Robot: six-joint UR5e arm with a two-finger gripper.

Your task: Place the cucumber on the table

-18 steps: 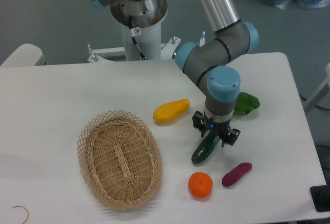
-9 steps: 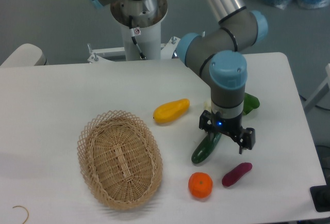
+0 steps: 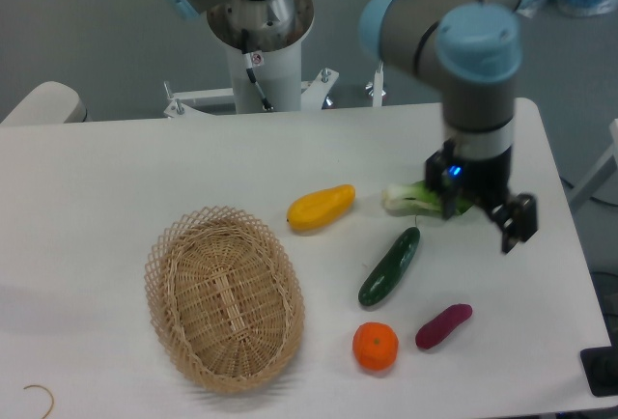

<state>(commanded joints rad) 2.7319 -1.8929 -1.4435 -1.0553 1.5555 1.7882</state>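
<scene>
Cucumber (image 3: 390, 266) lies flat on the white surface (image 3: 145, 168), tilted diagonally, upper end pointing up-right, lower end down-left. Nothing is touching it. It sits between the yellow fruit (image 3: 321, 206) above-left and the orange (image 3: 375, 346) below, near both but apart from each. Purple oblong vegetable (image 3: 443, 325) lies to its lower right, also apart.

The gripper (image 3: 479, 223) hangs up and to the right of the cucumber, clear of it, with a blue light showing on its body. Fingers (image 3: 518, 223) spread apart, holding nothing; one dark finger is plain on the right side, the other partly lost against the leafy vegetable behind it.

Pale green-and-white leafy vegetable (image 3: 417, 197) lies on the surface just behind the gripper, white stem end pointing left, part of it hidden by the wrist.

Oval wicker basket (image 3: 224, 297) sits on the left half of the surface, well apart from the cucumber, with nothing visible inside. Arm base column (image 3: 261, 47) stands at the far edge of the surface.
</scene>
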